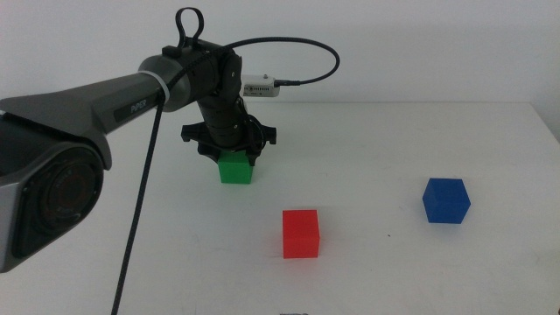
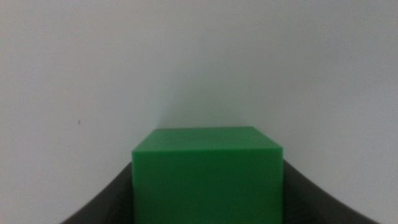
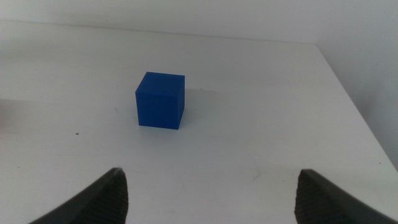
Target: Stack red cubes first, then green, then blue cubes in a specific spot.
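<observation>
The green cube sits left of centre on the white table, and it fills the space between the jaws in the left wrist view. My left gripper comes down on it from above, and its jaws press both sides of the cube. The red cube stands alone on the table nearer the front, apart from the gripper. The blue cube stands alone at the right and also shows in the right wrist view. My right gripper is open and empty, held back from the blue cube.
The white table's far edge meets a white wall. Its right edge runs well away from the blue cube. The left arm's body and cable cross the left side of the middle view.
</observation>
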Motion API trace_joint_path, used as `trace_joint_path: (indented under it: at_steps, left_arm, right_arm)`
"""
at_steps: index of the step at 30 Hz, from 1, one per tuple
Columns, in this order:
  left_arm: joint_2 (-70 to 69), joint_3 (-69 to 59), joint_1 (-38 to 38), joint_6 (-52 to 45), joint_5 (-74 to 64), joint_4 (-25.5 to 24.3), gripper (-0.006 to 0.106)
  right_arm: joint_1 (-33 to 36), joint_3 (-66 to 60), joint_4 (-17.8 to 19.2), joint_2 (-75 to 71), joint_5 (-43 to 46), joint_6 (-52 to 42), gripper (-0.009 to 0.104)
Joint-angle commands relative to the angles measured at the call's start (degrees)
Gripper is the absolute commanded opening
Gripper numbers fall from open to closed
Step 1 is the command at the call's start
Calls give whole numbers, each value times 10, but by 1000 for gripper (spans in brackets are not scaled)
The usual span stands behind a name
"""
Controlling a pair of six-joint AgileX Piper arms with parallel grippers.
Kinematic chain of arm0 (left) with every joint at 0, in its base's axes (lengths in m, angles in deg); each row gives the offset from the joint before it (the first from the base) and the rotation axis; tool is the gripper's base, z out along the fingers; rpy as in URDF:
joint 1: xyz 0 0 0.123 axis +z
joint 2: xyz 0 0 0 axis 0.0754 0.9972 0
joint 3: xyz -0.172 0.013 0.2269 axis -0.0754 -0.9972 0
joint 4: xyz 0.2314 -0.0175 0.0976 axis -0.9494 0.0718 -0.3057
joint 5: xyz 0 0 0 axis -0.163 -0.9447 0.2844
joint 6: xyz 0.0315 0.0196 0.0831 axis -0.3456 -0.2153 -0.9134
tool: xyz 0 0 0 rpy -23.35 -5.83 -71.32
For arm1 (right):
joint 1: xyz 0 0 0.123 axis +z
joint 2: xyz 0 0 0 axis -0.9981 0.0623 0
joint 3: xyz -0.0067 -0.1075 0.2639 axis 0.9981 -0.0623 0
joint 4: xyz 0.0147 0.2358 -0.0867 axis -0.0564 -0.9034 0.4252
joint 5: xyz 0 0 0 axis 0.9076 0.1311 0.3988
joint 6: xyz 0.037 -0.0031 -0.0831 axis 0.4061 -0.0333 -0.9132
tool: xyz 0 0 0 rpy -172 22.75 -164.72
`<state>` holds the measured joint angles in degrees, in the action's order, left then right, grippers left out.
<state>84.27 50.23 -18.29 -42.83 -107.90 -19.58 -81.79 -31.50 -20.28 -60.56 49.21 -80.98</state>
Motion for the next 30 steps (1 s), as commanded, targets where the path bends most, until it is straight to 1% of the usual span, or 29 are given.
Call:
trace_joint_path:
  at_steps: [1,4,8,13,16,19,25,30]
  left_arm:
    - [-62,18,1,5,-1,9,19]
    - [-93,18,1,3,-38,9,15]
    - [-129,5,-3,4,-91,9,15]
    - [-199,-91,-21,25,-60,8,15]
    - [-245,-163,-38,65,-30,4,15]
    - [-276,-202,-62,109,-22,-4,15]
    - [-279,-208,-131,198,-21,-43,15]
    - [-257,-184,-165,217,-22,-46,15]
  right_arm:
    - [-4,10,9,-7,40,-9,82]
    - [-4,10,9,-7,40,-9,82]
    - [-4,10,9,-7,40,-9,82]
    - [-4,10,9,-7,40,-9,82]
    - [-4,10,9,-7,40,-9,82]
    - [-4,10,9,-7,40,-9,82]
    - [-4,10,9,-7,40,-9,82]
    - [-4,10,9,-7,40,-9,82]
